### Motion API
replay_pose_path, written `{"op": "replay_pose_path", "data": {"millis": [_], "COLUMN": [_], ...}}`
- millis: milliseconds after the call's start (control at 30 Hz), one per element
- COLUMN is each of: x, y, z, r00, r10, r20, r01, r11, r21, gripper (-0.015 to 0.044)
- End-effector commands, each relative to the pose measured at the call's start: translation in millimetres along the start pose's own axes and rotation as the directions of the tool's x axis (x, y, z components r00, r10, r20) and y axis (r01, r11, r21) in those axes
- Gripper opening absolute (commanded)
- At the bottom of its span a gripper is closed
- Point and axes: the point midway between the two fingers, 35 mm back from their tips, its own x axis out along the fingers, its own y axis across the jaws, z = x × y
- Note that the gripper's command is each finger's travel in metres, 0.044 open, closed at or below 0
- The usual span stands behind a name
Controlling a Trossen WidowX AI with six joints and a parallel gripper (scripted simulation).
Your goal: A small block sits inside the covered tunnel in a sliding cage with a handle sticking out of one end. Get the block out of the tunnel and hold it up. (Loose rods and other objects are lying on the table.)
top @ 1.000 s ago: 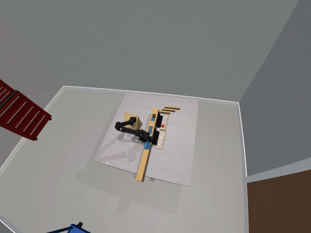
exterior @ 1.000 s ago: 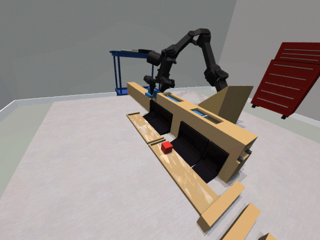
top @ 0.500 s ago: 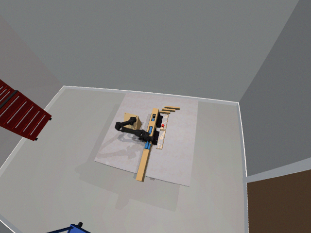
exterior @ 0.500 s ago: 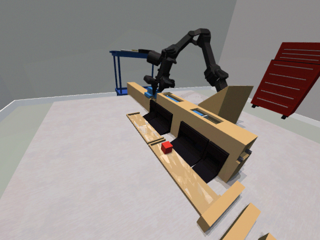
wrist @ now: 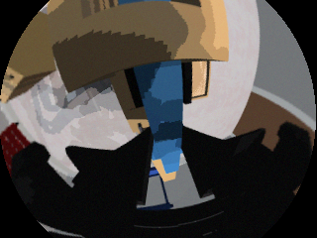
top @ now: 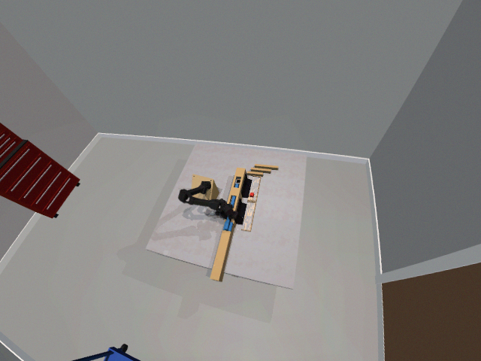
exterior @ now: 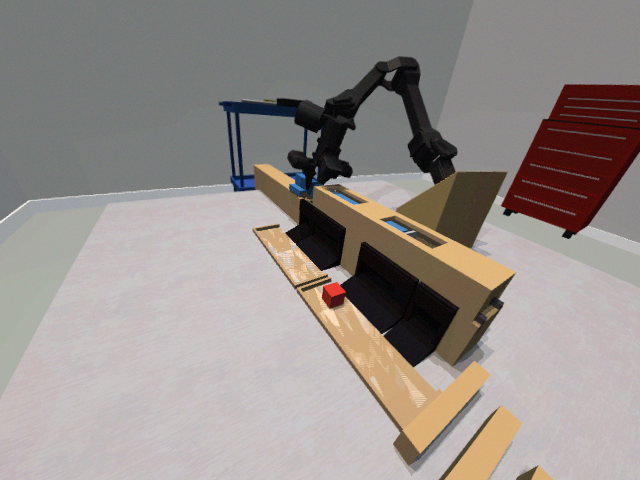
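My gripper (top: 230,218) (exterior: 314,181) (wrist: 164,129) is shut on the blue handle (top: 228,225) (exterior: 297,189) (wrist: 162,94), just outside the tunnel's open end. The wooden tunnel (top: 240,171) (exterior: 480,269) shows blue parts of the sliding cage through its top slots. A small red block (top: 251,194) (exterior: 333,295) lies outside the tunnel, on the low wooden tray (top: 246,222) (exterior: 369,343) along its side, near the tray's divider. Black ramps slope out of the tunnel's side openings towards the tray. The wrist view does not show the block.
A long wooden beam (top: 221,252) (exterior: 276,183) runs on from the handle end. Several loose wooden rods (top: 266,167) (exterior: 447,413) lie beyond the tunnel's other end. A slanted wooden piece (top: 200,181) (exterior: 467,201) stands beside the arm's base. A red cabinet and a blue cart stand farther off.
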Motion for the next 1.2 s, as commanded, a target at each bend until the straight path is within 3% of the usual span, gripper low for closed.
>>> {"op": "replay_pose_path", "data": {"millis": [0, 33, 67, 333, 600, 767, 1000, 1167], "x": [-10.5, -11.2, -1.2, -5.2, -38.1, -34.0, -65.2, -73.6], "y": [0.6, 1.3, 0.0, -1.1, -5.0, -8.9, -74.4, -103.5], "z": [54.8, 57.9, 3.1, 2.2, -5.4, -2.4, 10.8, 40.3], "r00": [0.995, 0.995, 1.000, 1.000, 0.996, 0.996, 0.969, 0.961], "r10": [-0.035, -0.035, -0.001, -0.006, -0.035, -0.039, -0.196, -0.199], "r20": [0.094, 0.094, -0.006, 0.004, 0.082, 0.076, 0.149, 0.193], "r01": [0.044, 0.044, 0.001, 0.006, 0.042, 0.044, 0.142, 0.073], "r11": [0.994, 0.994, 1.000, 1.000, 0.995, 0.998, 0.940, 0.852], "r21": [-0.095, -0.096, 0.010, -0.002, -0.090, -0.055, 0.311, 0.518], "gripper": [0.0000, 0.0000, 0.0026, 0.0236, 0.0440, 0.0440, 0.0440, 0.0440]}}
